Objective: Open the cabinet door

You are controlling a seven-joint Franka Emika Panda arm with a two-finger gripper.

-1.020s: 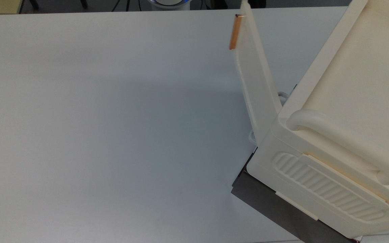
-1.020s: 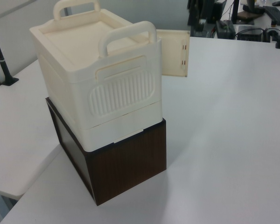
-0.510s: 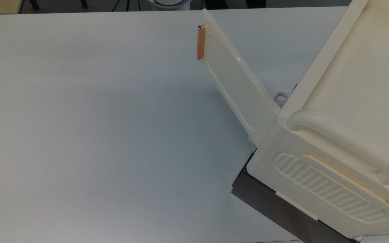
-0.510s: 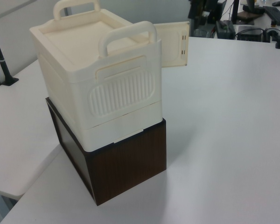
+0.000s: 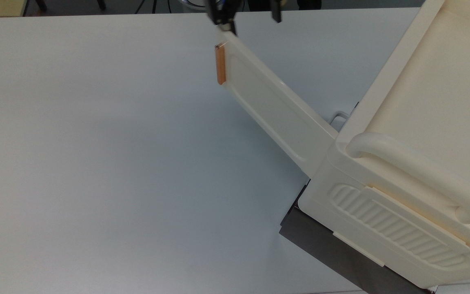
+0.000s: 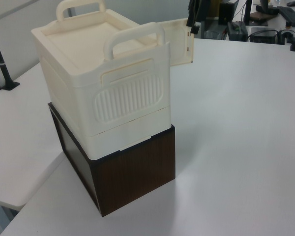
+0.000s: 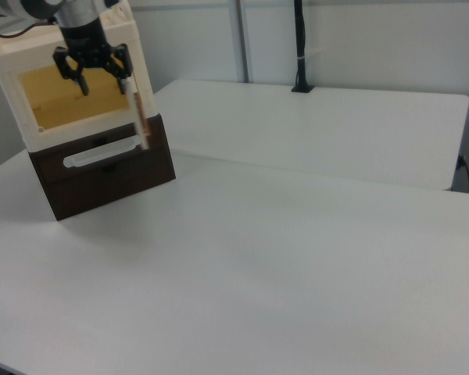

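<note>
The cabinet door (image 5: 276, 108) stands swung wide open from the cream cabinet (image 5: 431, 102), running toward the top view's upper left. Its copper-orange bar handle (image 5: 220, 64) is at the free edge. My gripper (image 5: 252, 21) is open at the top view's upper edge, on the door's inner side. One finger (image 5: 227, 25) sits against the door's free top corner. In the right view the gripper (image 7: 104, 86) hangs in front of the cabinet's open yellowish inside (image 7: 62, 98), beside the edge-on door (image 7: 137, 109). The left view shows the door (image 6: 179, 42) behind the cabinet (image 6: 88, 64).
The cabinet stands on a dark brown wooden box (image 6: 137, 172) with a white drawer handle (image 7: 102, 152). The white table (image 5: 96, 163) stretches wide to the top view's left. A black pole (image 7: 299, 47) stands on the neighbouring table.
The door has swung further open, its handle edge moving toward the top view's left. My gripper has come into the top view at the door's free corner.
</note>
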